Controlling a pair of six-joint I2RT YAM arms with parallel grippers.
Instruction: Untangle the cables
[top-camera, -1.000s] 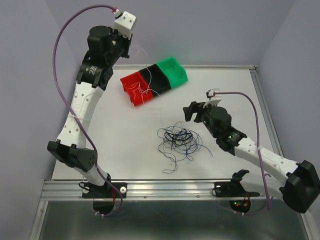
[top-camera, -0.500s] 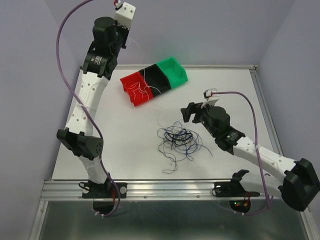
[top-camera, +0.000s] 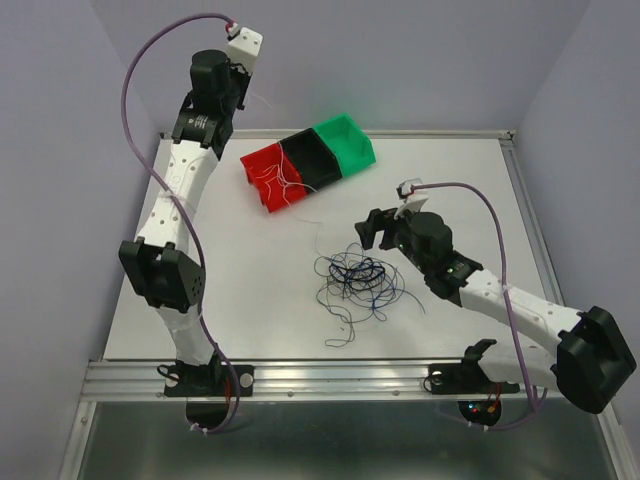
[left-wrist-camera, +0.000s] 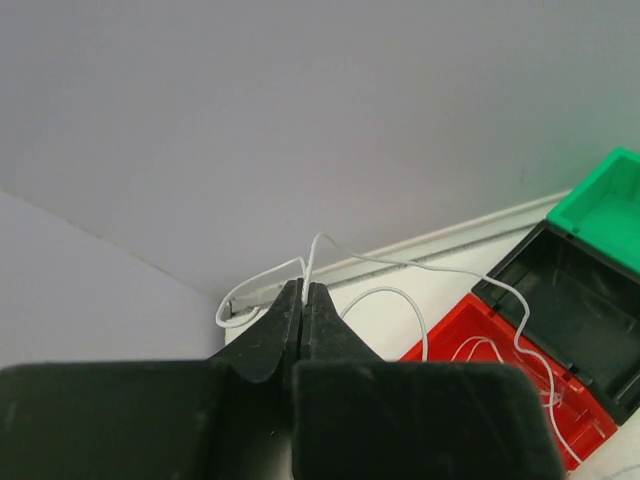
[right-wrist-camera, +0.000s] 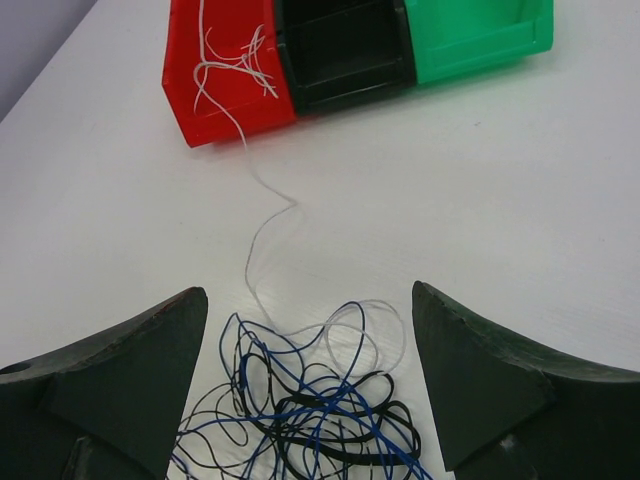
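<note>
The limp, hair-thin white cable is pinched between the jaws of the left gripper, while the right gripper, jaws wide, would best take the dark tangle by an outer loop.

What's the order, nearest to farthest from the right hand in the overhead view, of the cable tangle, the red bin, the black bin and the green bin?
1. Cable tangle, just in front of the right hand.
2. Green bin and black bin, toward the back: too close to call.
3. Red bin, back left, farthest.
</note>
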